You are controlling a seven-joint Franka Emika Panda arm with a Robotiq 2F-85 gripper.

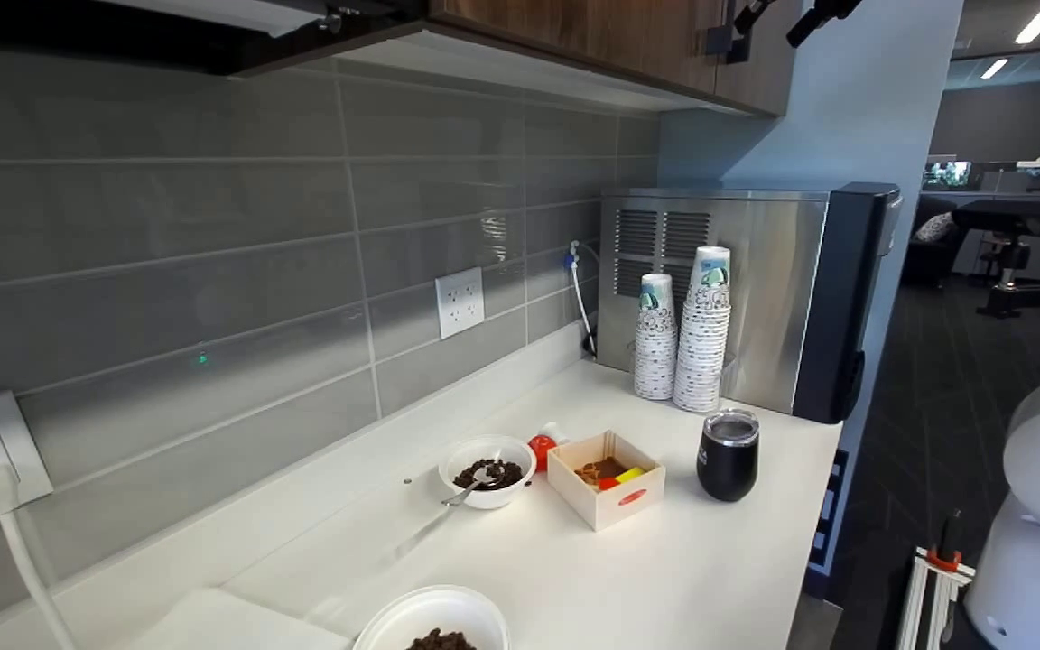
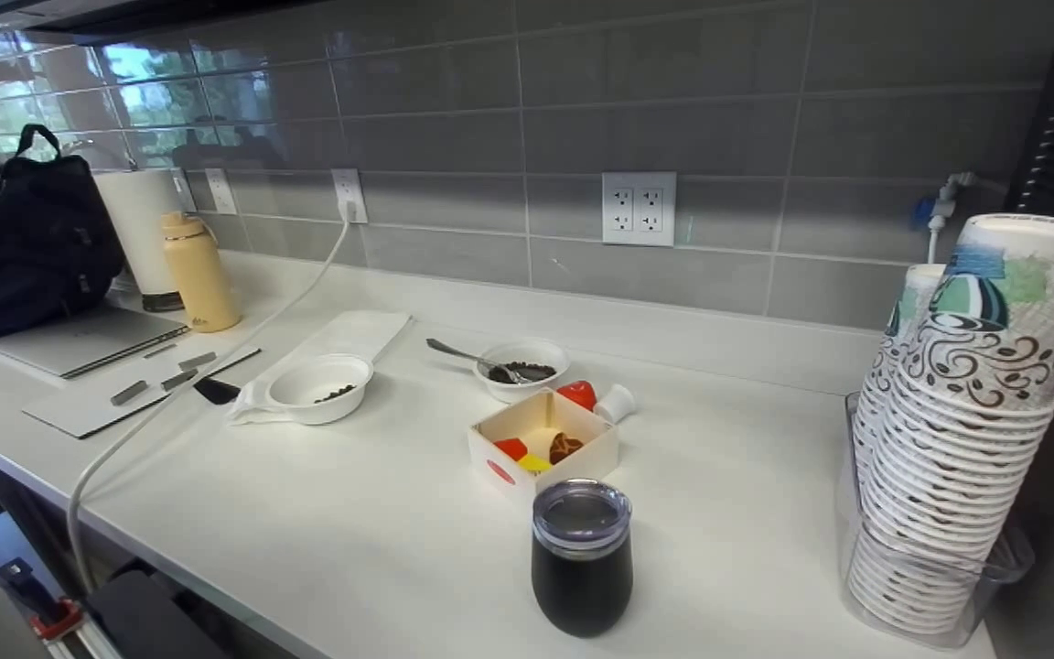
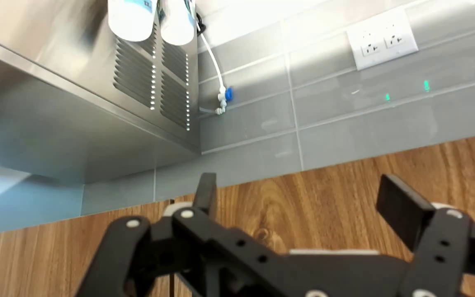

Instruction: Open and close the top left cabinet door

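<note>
The top left cabinet door (image 1: 574,36) is a flat brown wood-grain panel at the top of an exterior view, and it looks flush with the panel beside it. It also fills the lower part of the wrist view (image 3: 324,198), where a thin dark seam divides it from the neighbouring panel. My gripper (image 3: 303,204) is open, with its fingers wide apart and only wood showing between them. In an exterior view the gripper (image 1: 766,34) is partly cut off at the top edge, close to the seam. I cannot tell whether it touches the wood.
A steel-and-black appliance (image 1: 755,307) stands under the cabinet, with stacked paper cups (image 1: 703,343) in front. A black tumbler (image 2: 582,567), a small wooden box (image 2: 545,448) and white bowls (image 2: 321,389) stand on the counter. A backpack (image 2: 37,238) and yellow bottle (image 2: 200,275) are farther along.
</note>
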